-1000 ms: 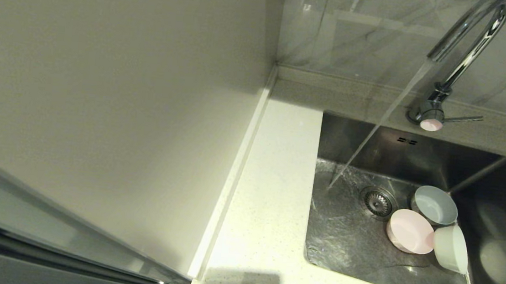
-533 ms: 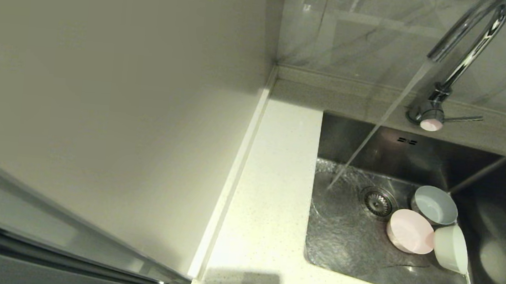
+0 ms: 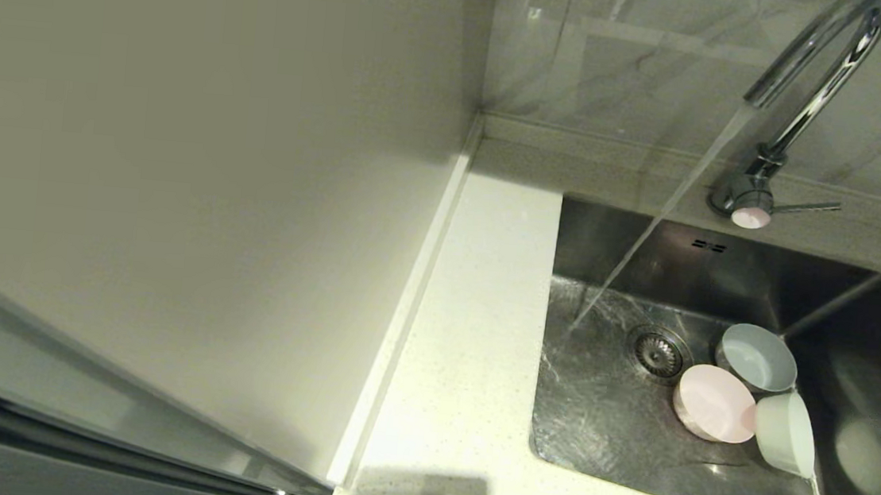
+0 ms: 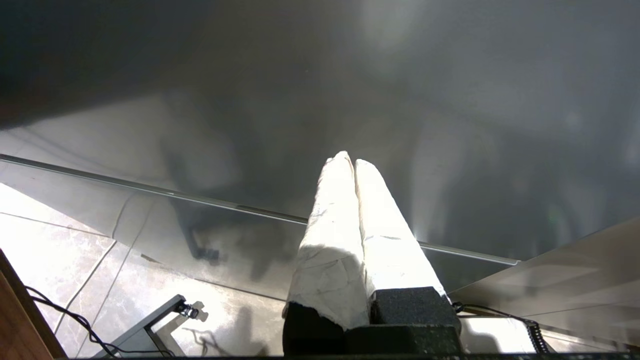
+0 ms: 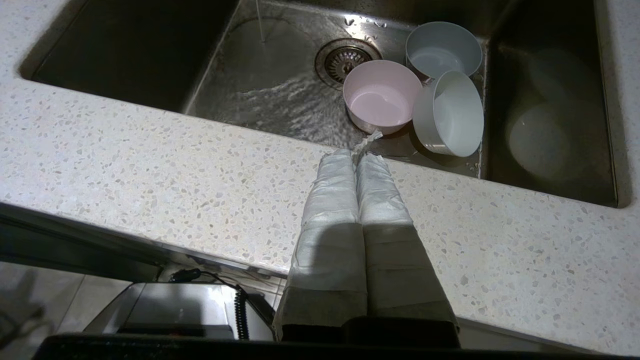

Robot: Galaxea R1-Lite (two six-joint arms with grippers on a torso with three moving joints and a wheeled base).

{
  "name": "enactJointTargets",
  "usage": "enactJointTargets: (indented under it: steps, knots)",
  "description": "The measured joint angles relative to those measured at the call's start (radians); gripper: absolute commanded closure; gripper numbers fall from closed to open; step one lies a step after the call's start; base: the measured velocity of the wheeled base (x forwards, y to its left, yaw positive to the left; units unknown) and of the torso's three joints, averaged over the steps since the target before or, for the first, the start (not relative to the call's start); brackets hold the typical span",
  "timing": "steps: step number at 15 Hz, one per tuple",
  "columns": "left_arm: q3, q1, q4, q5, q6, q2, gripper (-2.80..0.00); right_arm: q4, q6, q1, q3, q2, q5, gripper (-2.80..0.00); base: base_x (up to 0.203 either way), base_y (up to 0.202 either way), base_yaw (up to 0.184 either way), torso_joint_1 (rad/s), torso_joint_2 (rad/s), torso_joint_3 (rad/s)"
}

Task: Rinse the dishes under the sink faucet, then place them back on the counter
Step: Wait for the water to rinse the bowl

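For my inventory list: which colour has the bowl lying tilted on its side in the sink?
White bowl; the right wrist view shows it best.

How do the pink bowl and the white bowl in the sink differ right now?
The pink bowl sits nearly upright on the sink floor beside the drain strainer; the white bowl is tipped on its side, leaning against the pink bowl. The pink bowl's opening faces up, the white bowl's faces sideways. The white bowl lies farther from the water stream. Both look similar in size, and neither is under the stream.
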Motion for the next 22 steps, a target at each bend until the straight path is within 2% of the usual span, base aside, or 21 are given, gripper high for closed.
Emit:
enactJointTargets:
  steps: [22]
  knots:
    - [0.0, 0.0, 0.0, 0.0, 0.0, 0.0, 0.0, 0.0, 0.0, 0.0, 0.0, 0.0, 0.0, 0.0, 0.0, 0.0, 0.0, 0.0, 0.0, 0.0]
